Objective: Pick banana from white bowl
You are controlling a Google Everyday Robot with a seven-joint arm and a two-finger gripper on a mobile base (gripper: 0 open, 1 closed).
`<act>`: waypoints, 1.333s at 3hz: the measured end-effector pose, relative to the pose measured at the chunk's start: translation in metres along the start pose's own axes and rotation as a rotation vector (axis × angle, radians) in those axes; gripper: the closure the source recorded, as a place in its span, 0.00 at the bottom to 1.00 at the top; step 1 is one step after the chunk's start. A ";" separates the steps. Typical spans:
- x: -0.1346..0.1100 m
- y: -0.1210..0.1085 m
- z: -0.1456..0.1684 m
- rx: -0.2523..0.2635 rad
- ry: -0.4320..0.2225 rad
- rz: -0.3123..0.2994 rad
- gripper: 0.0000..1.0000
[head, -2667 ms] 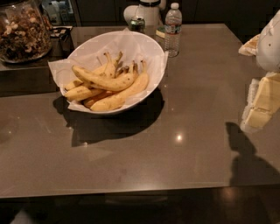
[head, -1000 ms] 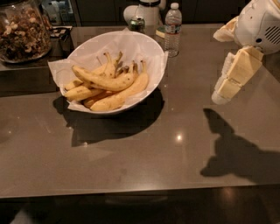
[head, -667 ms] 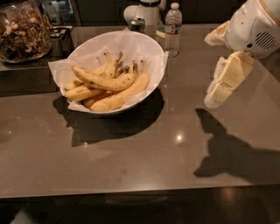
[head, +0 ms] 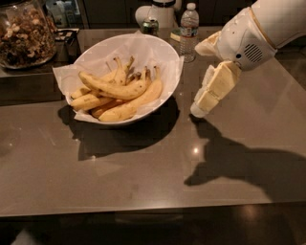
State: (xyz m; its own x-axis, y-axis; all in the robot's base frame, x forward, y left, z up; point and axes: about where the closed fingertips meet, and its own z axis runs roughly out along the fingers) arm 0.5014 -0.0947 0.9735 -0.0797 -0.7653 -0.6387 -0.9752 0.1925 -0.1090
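Note:
The white bowl point(head: 168, 51), lined with crinkled white paper, stands on the brown table at the back left of centre. Several yellow bananas lie in it. The long, slim, speckled banana point(head: 112, 88) lies on top of the pile, curving from left to right. My gripper point(head: 202, 104) hangs from the white arm at the upper right. It points down and to the left, just right of the bowl's rim and above the table. It holds nothing that I can see.
A glass jar of nuts point(head: 21, 33) stands at the far left. A water bottle point(head: 189, 28), a green can point(head: 149, 26) and a white appliance point(head: 160, 12) stand behind the bowl. The table's front edge point(head: 143, 210) runs along the bottom.
My gripper has moved left from the right edge of the view to just beside the bowl. The bowl and the bananas have not moved.

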 end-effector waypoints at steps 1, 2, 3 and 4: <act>0.000 0.000 0.000 0.000 0.000 0.000 0.00; -0.009 -0.005 0.011 -0.004 -0.073 -0.002 0.00; -0.028 -0.019 0.028 -0.026 -0.149 -0.020 0.00; -0.048 -0.032 0.044 -0.052 -0.192 -0.048 0.00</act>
State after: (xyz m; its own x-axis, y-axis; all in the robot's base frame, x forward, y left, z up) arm 0.5452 -0.0374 0.9741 0.0030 -0.6406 -0.7679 -0.9867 0.1229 -0.1064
